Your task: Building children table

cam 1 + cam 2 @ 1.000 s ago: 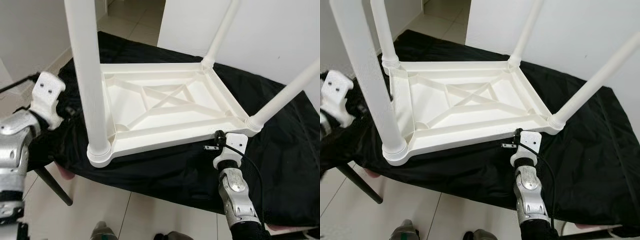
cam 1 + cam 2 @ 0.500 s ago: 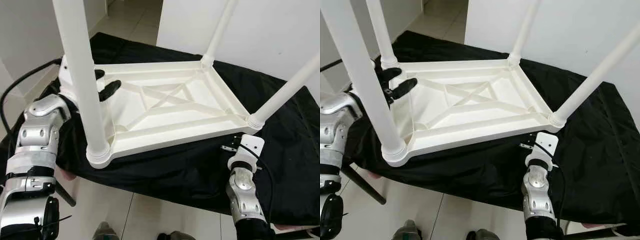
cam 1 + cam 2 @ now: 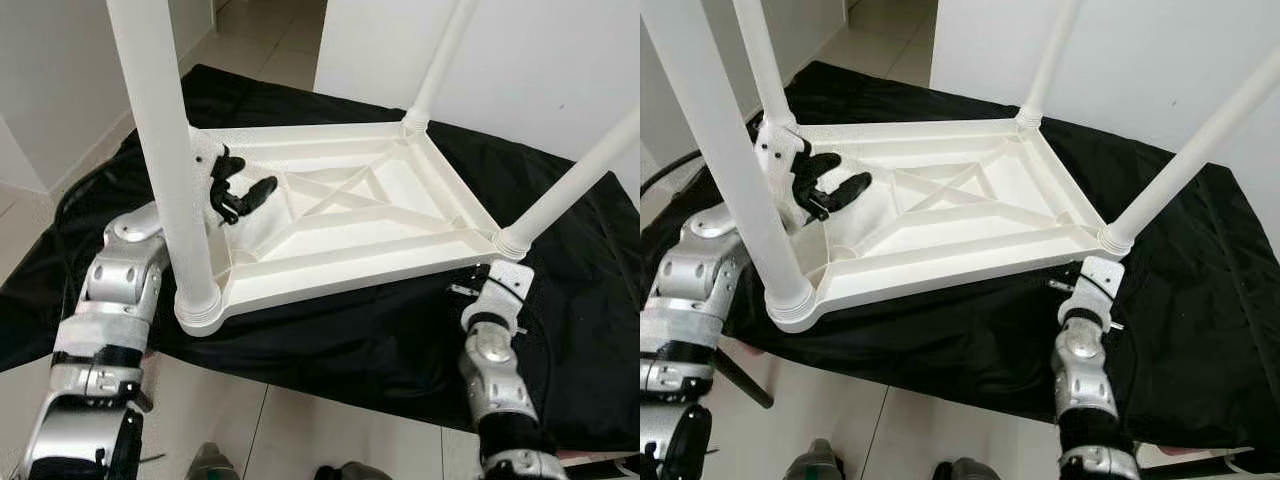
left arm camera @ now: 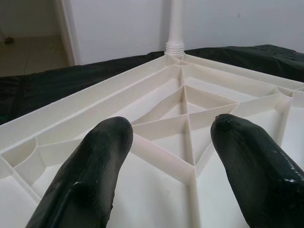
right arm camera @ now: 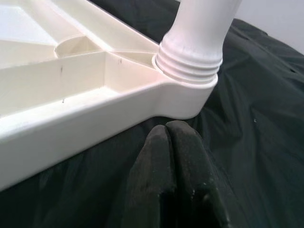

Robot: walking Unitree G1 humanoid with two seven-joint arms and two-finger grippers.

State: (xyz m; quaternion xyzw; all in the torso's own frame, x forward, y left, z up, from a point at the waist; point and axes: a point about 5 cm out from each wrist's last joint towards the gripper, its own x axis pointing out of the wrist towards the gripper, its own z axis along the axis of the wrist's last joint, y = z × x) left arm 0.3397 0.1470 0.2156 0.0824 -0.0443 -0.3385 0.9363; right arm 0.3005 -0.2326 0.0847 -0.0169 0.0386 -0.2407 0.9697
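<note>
the white children's table (image 3: 340, 215) lies upside down on a black cloth (image 3: 360, 340), centre of frame, four legs up. our left gripper (image 3: 240, 195) hangs over the ribbed underside at centre left, just behind the near-left leg (image 3: 165, 150), fingers spread wide, holding nothing. our right gripper (image 5: 173, 142) sits low right, fingers pressed together and empty, just under the near-right corner socket (image 5: 187, 71). versus 0.5 s ago: left has reached further in over the tray; right has shifted slightly right, closer to the corner.
</note>
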